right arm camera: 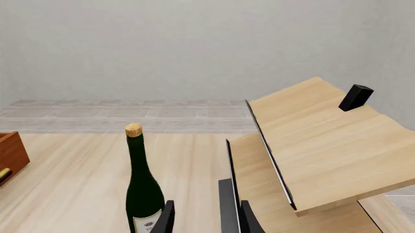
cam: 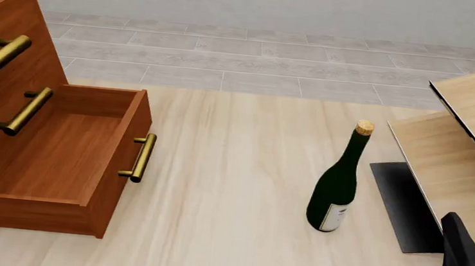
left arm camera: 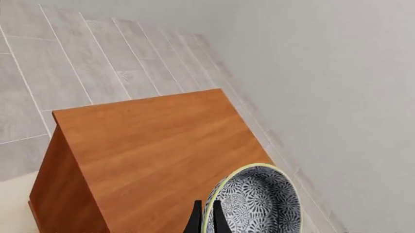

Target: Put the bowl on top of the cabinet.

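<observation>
left gripper (left arm camera: pixel 207 218) seen only in the left wrist view, fingers narrow and pinched on the rim of the bowl (left arm camera: pixel 259 204). bowl is tipped on edge, patterned inside facing the camera, held over the cabinet (left arm camera: pixel 155 145) top near its far corner; cannot tell if it touches the wood. front view: cabinet at left with one drawer (cam: pixel 63 156) pulled out, brass handles. wine bottle (cam: pixel 336 187) upright mid-table, pale shelf unit (cam: pixel 469 140) at right. right gripper (right arm camera: pixel 204 213) low by the bottle and shelf unit, fingers parted with nothing between them.
</observation>
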`<state>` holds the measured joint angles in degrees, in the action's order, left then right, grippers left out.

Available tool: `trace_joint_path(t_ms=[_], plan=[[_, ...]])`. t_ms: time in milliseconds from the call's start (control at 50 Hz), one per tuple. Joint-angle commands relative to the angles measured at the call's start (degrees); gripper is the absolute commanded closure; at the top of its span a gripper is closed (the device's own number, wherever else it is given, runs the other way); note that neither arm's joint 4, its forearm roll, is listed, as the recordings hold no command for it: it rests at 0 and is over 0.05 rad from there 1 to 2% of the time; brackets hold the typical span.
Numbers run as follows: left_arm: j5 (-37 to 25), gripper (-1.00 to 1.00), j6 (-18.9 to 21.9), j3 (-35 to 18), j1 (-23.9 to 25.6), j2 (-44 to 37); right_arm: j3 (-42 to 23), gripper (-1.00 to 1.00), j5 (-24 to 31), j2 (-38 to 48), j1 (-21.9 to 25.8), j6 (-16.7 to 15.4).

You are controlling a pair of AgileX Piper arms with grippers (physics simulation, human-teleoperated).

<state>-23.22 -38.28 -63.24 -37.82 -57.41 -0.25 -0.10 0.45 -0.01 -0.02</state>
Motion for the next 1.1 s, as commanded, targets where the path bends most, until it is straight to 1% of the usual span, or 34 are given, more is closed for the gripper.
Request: trace_joint_path(t_ms=[20,160,380,760,1100], plan=[[0.3,1.0,-0.6,0.0,-0.25,-1.46,0.0,-1.0,0.0,0.01,0.01,0.0],[0.72,1.0,-0.46,0.21,-1.43,-2.01,0.0,-1.0,0.0,0.0,0.0,0.0],[1.7,1.0,0.34,1.07,-1.98,-2.74,0.0,-1.0,0.0,0.0,-0.01,0.01],[2.44,1.0,1.39,1.94,-0.96,-4.2,0.0,-1.0,0.0,0.0,0.0,0.0],[3.9,1.0,2.41,3.03,-2.09,-4.4,0.0,-1.0,0.0,0.01,-0.01,0.0]])
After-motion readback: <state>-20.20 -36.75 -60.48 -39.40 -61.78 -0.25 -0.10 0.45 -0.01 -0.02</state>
